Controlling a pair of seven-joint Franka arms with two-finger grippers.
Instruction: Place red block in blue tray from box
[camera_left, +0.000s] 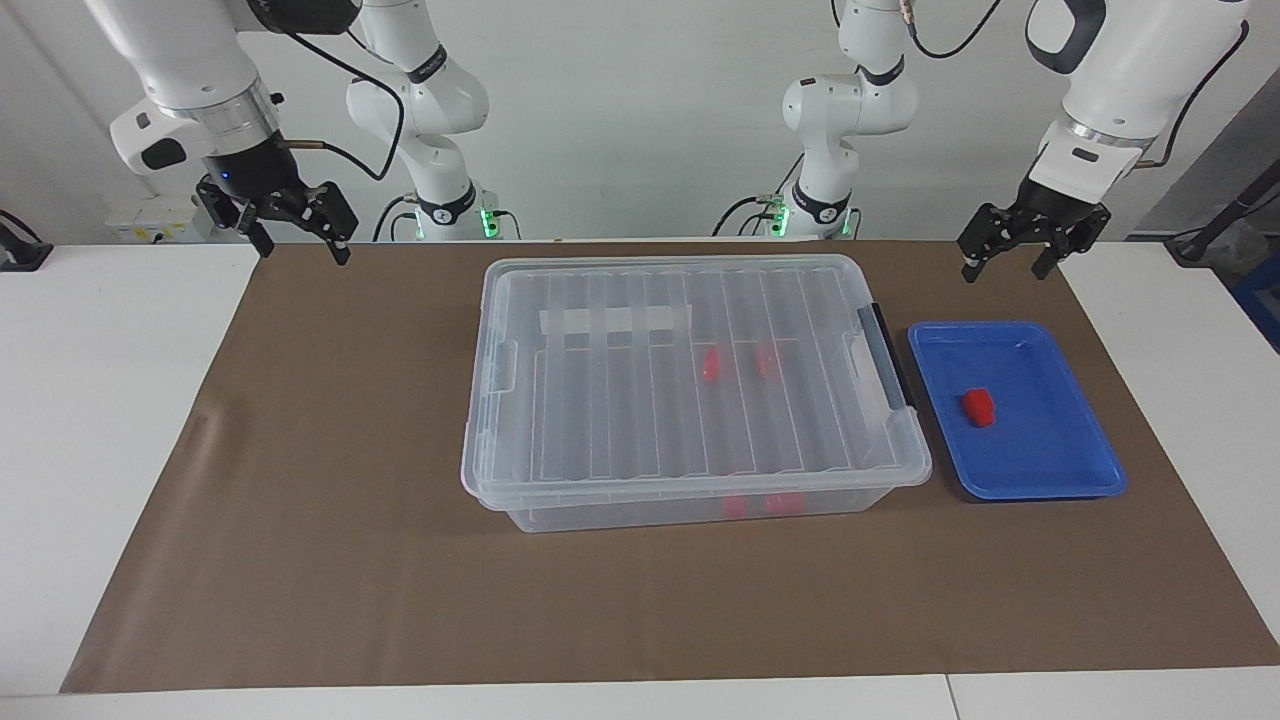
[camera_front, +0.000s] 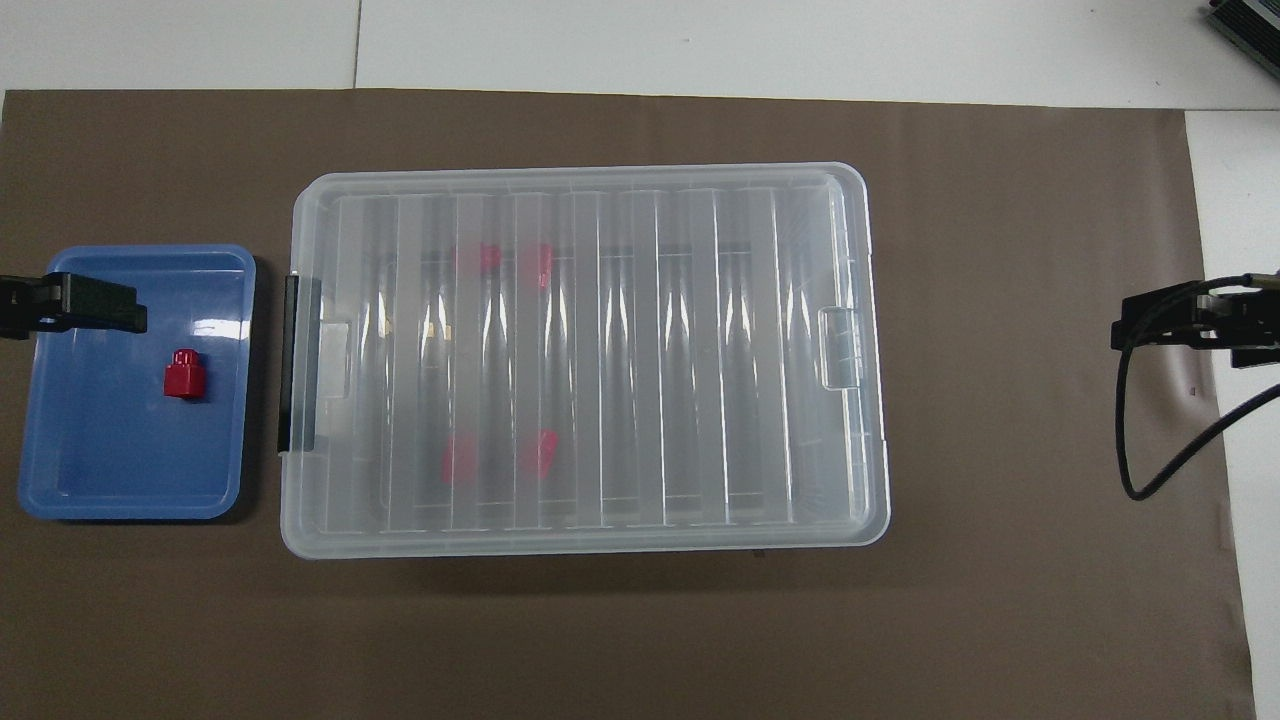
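1. The left pincer (camera_left: 1020, 252) is hanging wide and empty high above the blue tray at the left arm's end of the surface; I judge it is parked so as not to knock the tray.
2. The right pincer (camera_left: 280, 222) is likewise spread wide, holding nothing, above the mat's edge at the right arm's end, well apart from the box (camera_left: 600, 500).
3. 1 red block (camera_left: 979, 406) is lying in the blue tray, apart from its rim, so the placing looks done.
4. The box is sitting lidded just beside the tray, with 4 more red blocks (camera_front: 460, 458) showing blurred through the lid (camera_front: 690, 350).
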